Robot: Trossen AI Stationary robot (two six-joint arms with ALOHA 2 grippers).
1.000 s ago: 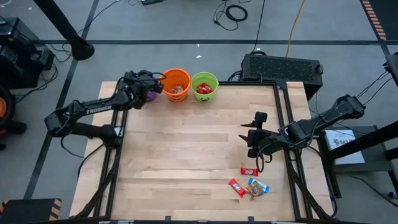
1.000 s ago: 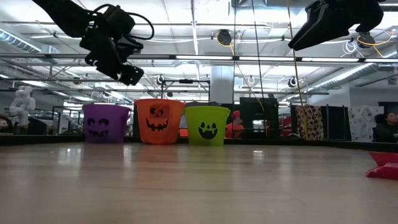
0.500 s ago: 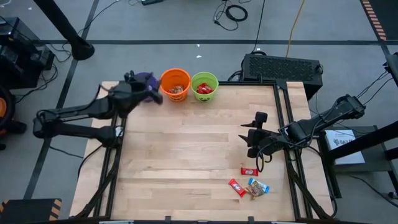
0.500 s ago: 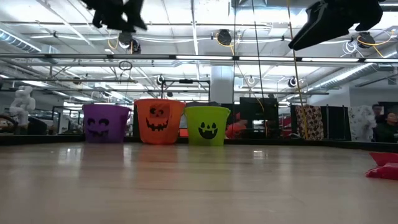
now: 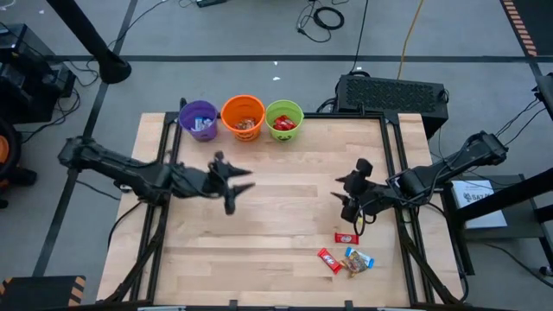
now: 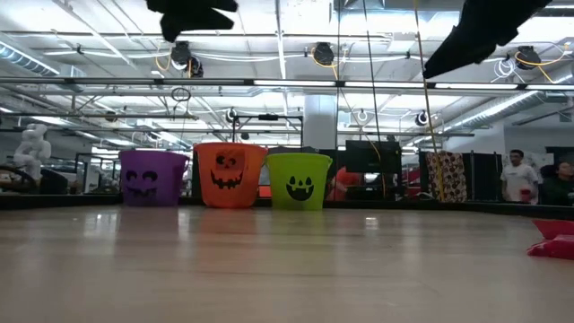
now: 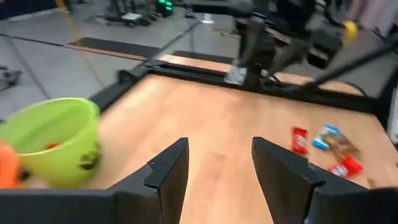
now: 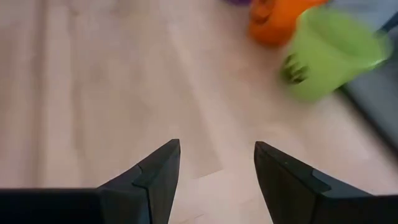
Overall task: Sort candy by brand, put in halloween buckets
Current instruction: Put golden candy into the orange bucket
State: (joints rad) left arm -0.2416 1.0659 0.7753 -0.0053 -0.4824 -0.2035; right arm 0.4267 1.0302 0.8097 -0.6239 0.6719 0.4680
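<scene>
Candy left to sort is down to a little cluster near the right front of the table [image 5: 259, 216]: one red bar [image 5: 346, 238] lying crosswise, another red bar [image 5: 328, 259] angled diagonally, a blue bar [image 5: 360, 258] just beside it, also tilted, and a brown-gold wrapped candy next to that. All three buckets sit in a row at the far edge, purple bucket [image 5: 199, 119], orange bucket [image 5: 243, 117], green bucket [image 5: 284, 118], each with candy inside. Compared with a second ago, the left hand [image 5: 238, 184] has swung away from the purple bucket out over mid-table, fingers spread and empty. Right hand [image 5: 349, 207] has barely shifted, hovering well above the table on the far side of the cluster, open with nothing in it.
</scene>
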